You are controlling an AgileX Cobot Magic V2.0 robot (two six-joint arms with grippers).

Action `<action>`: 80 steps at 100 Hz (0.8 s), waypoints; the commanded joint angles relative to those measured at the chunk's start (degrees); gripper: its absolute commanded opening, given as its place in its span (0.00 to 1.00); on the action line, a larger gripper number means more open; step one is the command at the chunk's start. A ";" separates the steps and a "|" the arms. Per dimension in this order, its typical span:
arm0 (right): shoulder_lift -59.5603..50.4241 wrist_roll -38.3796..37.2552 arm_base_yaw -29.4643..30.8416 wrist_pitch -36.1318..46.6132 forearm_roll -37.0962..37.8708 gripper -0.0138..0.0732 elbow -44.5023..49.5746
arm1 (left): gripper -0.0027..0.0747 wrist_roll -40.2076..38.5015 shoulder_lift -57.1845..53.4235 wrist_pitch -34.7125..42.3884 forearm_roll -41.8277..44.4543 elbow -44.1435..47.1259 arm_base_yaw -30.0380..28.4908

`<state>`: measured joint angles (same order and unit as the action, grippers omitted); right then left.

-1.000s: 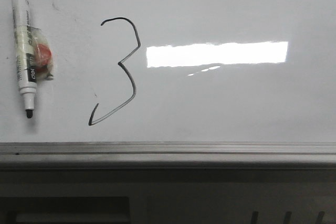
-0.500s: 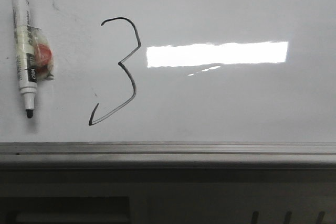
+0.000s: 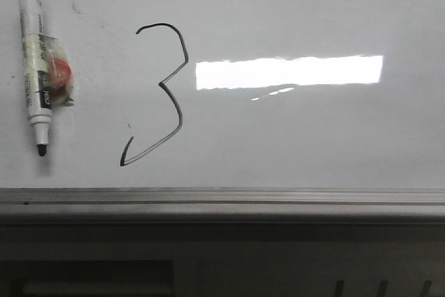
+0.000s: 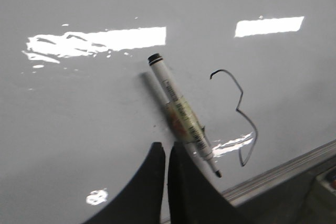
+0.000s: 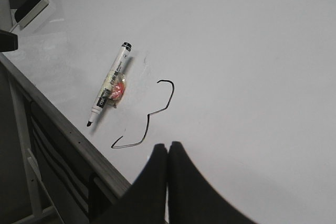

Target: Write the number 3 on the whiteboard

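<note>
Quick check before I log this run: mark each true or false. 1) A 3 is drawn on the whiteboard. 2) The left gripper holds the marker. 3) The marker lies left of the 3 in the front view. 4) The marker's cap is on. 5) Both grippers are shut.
1) True: the number 3 is on the whiteboard.
2) False: the marker lies on the board; the left gripper is shut on nothing.
3) True.
4) False: its black tip is bare.
5) True: the right gripper is shut too.

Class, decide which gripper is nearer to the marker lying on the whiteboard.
Left. The left gripper sits shut right beside the marker, near its tip. The right gripper is shut farther off, beyond the number 3.
</note>
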<state>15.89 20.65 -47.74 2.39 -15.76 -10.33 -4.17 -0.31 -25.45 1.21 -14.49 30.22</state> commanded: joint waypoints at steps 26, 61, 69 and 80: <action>0.26 0.74 0.31 4.81 0.31 0.08 -1.51 | 0.01 8.89 -1.37 14.37 -6.48 6.03 -19.90; 0.26 0.74 0.31 4.81 0.31 0.08 -1.51 | 0.01 8.89 -1.48 19.46 -6.25 16.55 -31.25; 0.26 0.74 0.31 4.81 0.31 0.08 -1.51 | 0.01 8.89 -1.48 15.89 -6.25 16.71 -31.51; 0.26 0.74 0.31 4.81 0.31 0.08 -1.51 | 0.01 8.89 -1.55 9.67 -6.25 16.71 -31.51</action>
<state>15.89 20.65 -47.74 2.48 -15.76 -10.33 4.72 -0.31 -15.20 -4.53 0.23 -1.07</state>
